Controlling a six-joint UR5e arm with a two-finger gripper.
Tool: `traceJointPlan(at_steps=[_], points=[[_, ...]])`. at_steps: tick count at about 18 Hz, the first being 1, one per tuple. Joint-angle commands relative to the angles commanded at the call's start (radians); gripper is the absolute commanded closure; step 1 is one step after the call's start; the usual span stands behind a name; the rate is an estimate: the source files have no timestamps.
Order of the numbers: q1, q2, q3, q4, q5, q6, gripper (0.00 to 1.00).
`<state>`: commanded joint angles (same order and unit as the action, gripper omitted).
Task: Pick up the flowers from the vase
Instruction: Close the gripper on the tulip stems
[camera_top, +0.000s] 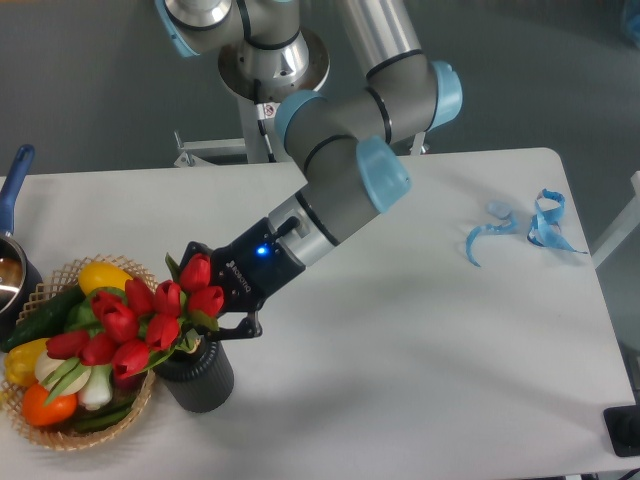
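So the white table (400, 330) takes up most of the view, and my arm (340, 180) reaches down across it from the back toward the front left corner. Grey tube sections, light blue caps on the joints, and a little blue light glowing on the wrist.

My gripper (212, 305) sits right at the bunch of flowers (140, 325), black fingers on either side of the stems just above the vase's mouth. Looks like I'm clamped around them, but honestly the blooms and leaves cover the fingertips, so I can't tell for sure if I'm squeezing or just wrapped loosely.

The flowers are red tulips with green stems, and they lean hard to the left, heads hanging out over the basket. The lower ends of the stems seem to be down in the vase (198, 375), though the exact spot is hidden behind my fingers. The vase is the short dark ribbed cylinder standing upright on the table, touching or just beside the basket's right edge.

The wicker basket (110, 425) at the left holds a yellow pepper (100, 275), something orange, a white bulb and green veg. Left edge has a blue-handled pot (12, 200), mostly cut off. Far right, well apart from everything, some scraps of blue ribbon (530, 228) lying flat
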<state>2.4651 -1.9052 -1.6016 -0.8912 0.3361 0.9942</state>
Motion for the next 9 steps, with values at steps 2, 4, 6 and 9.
traceJointPlan(at_steps=[2,4,6,9], points=[[0.006,0.000,0.028,0.000,-0.011,-0.037,1.00],[0.011,0.000,0.061,0.000,-0.011,-0.093,1.00],[0.032,0.002,0.104,0.000,-0.049,-0.159,1.00],[0.046,0.000,0.121,0.000,-0.083,-0.184,1.00]])
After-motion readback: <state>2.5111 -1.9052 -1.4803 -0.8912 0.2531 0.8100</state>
